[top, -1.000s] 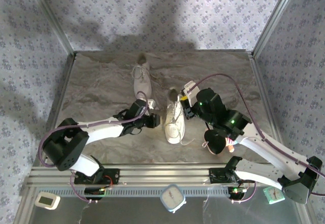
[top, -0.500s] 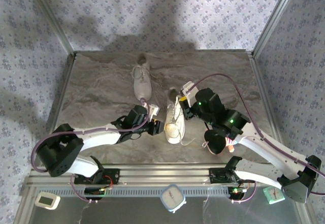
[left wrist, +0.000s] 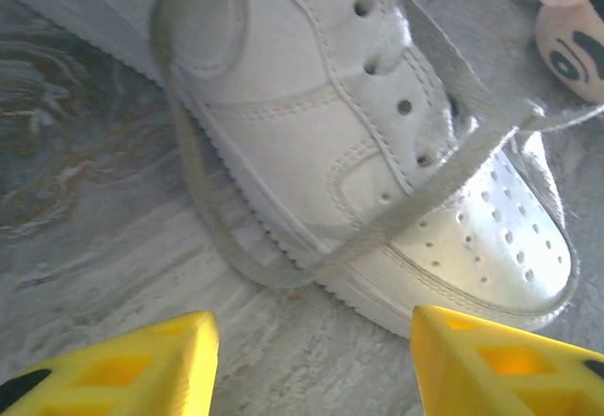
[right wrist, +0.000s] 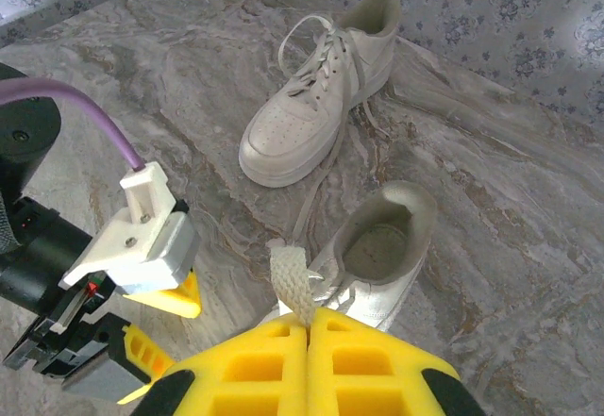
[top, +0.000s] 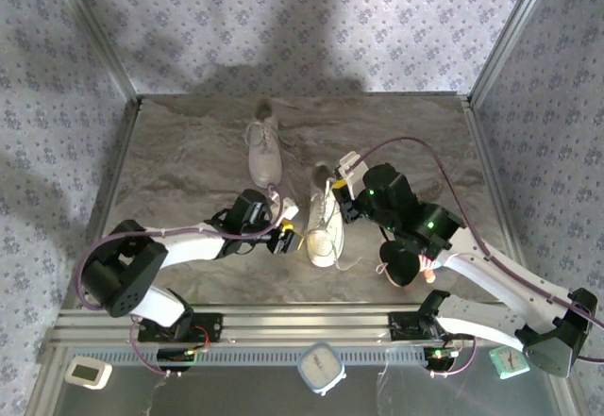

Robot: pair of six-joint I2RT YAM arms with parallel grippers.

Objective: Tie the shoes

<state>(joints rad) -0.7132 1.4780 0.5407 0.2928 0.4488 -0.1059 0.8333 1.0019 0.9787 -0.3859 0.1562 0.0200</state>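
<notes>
On the grey marbled tabletop (top: 189, 152), the nearer white leather low-top sneaker (top: 326, 223) lies between my two grippers, toe toward my bases and dark opening facing up. The farther white sneaker (top: 264, 152) lies apart from it, behind and to the left, pointing the same way, its laces loose. My right gripper (right wrist: 309, 326) has its yellow jaws pressed together on the end of a flat white lace (right wrist: 291, 282) just above the nearer sneaker's opening. My left gripper (left wrist: 311, 359) hangs low just beside that sneaker's toe, jaws spread wide with nothing between them; a slack loop of lace trails down the sneaker's side onto the table ahead of them. A small black-and-pink plush toy (top: 406, 263) sits near my right arm.
</notes>
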